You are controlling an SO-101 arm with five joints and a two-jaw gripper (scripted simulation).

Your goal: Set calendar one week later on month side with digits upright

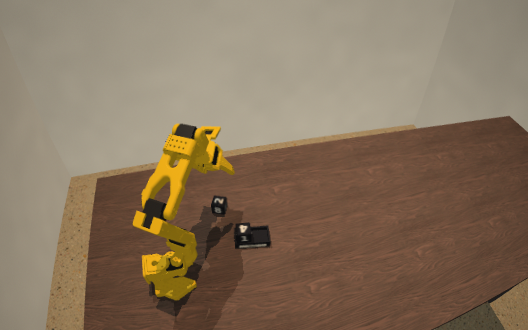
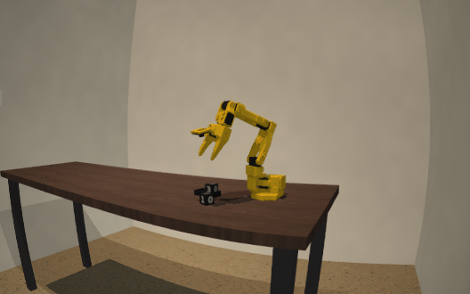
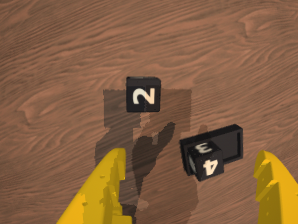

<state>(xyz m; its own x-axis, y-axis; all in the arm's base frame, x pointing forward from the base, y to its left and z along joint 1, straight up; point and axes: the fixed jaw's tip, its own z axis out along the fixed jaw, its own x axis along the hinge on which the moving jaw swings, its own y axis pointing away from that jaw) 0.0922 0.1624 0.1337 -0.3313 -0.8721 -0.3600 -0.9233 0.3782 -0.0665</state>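
Note:
A black cube (image 1: 219,205) (image 3: 143,95) with a white 2 on top stands alone on the table, outside the tray. The small black tray (image 1: 261,236) (image 3: 230,140) lies flat just beside it. The other cube (image 1: 242,232) (image 3: 205,157) stands at one end of the tray and shows a 3 and a 4. The tray's other half is empty. In the exterior view the cubes and tray show as one small dark cluster (image 2: 207,195). My gripper (image 1: 224,152) (image 2: 202,144) (image 3: 192,155) is open and empty. It hangs high above the table, over the cubes.
The yellow arm's base (image 1: 167,275) (image 2: 266,186) stands on the dark wooden table (image 1: 375,210) (image 2: 111,187), close to the cubes. Table edges are far from the tray on all sides.

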